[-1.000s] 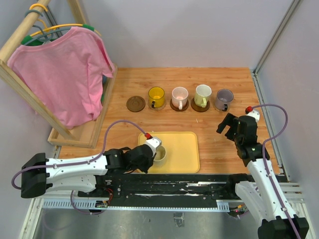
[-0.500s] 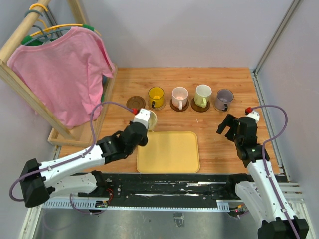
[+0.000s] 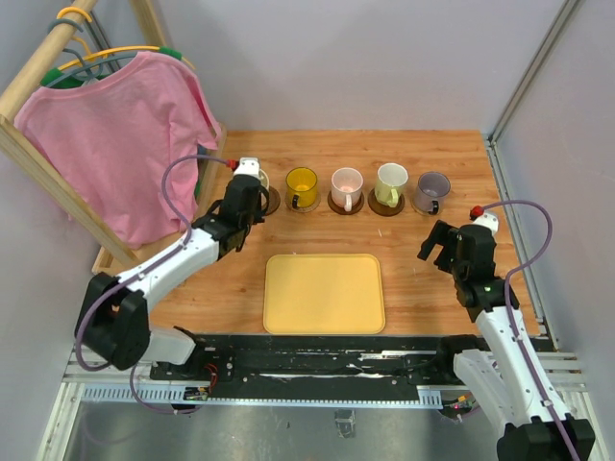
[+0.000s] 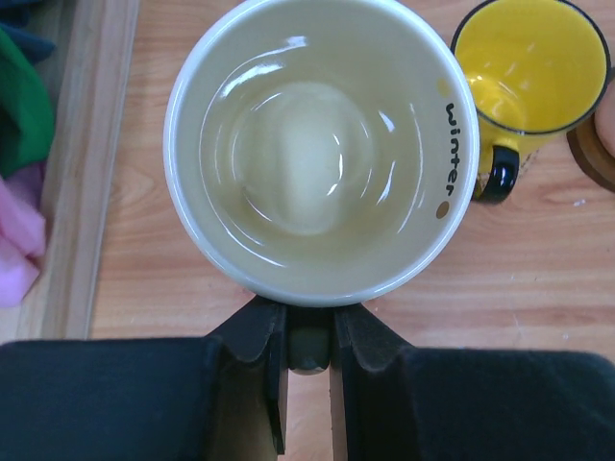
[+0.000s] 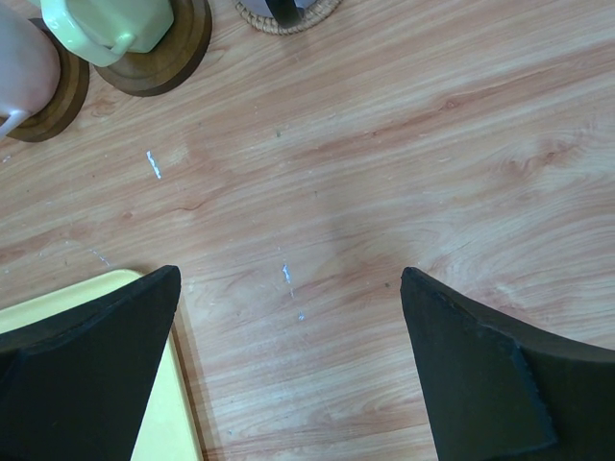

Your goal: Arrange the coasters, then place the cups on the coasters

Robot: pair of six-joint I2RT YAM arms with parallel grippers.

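My left gripper (image 3: 252,192) is shut on the handle of the cream cup (image 4: 322,154), which sits over the leftmost dark coaster (image 3: 273,203) and hides most of it. Whether the cup rests on the coaster I cannot tell. To its right stand the yellow cup (image 3: 302,184), pink cup (image 3: 346,184), pale green cup (image 3: 391,182) and grey-purple cup (image 3: 432,189), each on a coaster. My right gripper (image 3: 437,245) hangs open over bare wood, below the grey-purple cup. In the right wrist view the pale green cup (image 5: 110,24) sits on a brown coaster (image 5: 178,48).
A yellow tray (image 3: 324,293) lies in the near middle of the table. A wooden clothes rack (image 3: 159,257) with a pink shirt (image 3: 115,144) stands at the left, close beside my left arm. Grey walls close in the back and right.
My left arm has carried the cream cup from the yellow tray up and back to the leftmost coaster. The right arm has stayed still.
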